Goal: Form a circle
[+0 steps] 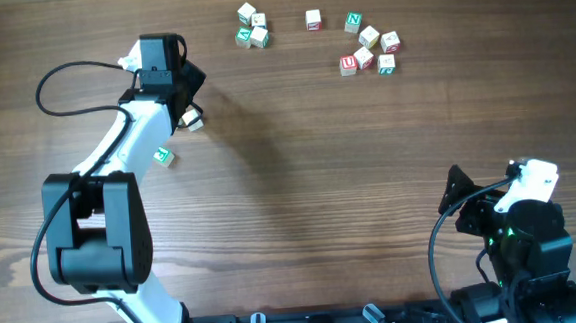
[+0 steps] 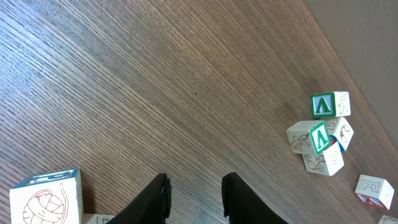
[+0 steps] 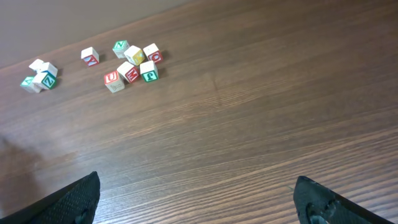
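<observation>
The circle is a tight clump of small pale wooden letter cubes at the back of the table, some with green print. It also lies at the right in the left wrist view. My left gripper hovers over bare wood, well left of the clump. Its jaws stand a little apart with nothing between them. A pale cube with a red drawing sits just left of the fingers, and overhead one cube lies by the left gripper. My right gripper is wide open over bare table.
A loose scatter of red- and green-printed cubes lies at the back right, with a single cube between it and the clump. A green-printed cube lies beside the left arm. The right arm rests at the front right.
</observation>
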Available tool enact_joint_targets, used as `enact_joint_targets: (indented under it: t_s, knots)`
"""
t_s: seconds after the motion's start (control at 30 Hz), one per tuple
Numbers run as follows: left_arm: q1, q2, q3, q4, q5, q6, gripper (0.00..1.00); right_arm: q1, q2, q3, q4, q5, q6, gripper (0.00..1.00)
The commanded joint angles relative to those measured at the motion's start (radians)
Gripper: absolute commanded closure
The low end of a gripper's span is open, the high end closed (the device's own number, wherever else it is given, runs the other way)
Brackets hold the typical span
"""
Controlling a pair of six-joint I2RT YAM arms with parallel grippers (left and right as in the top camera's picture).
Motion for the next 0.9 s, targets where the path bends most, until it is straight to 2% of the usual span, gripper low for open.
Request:
enact_joint_targets:
  t_s: [0.0,0.13,0.3,0.6,0.87]
  knots:
    - [0.01,0.037,0.018,-0.003,-0.054,-0.036,0.69,0.001,0.004,-0.004,0.002,-0.009,-0.01,0.01]
    - [0.036,0.069,0.018,-0.015,-0.032,-0.11,0.71,0.001,0.004,-0.004,0.002,-0.009,-0.01,0.0]
    - [0.052,0.075,0.018,-0.026,-0.006,-0.133,0.82,0.001,0.004,-0.004,0.002,-0.009,-0.01,0.0]
    - [0.052,0.075,0.018,-0.058,-0.013,-0.168,0.9,0.001,0.004,-0.004,0.002,-0.009,-0.01,0.0]
    - [0.051,0.076,0.018,-0.079,-0.012,-0.212,0.92,0.001,0.004,-0.004,0.002,-0.009,-0.01,0.0]
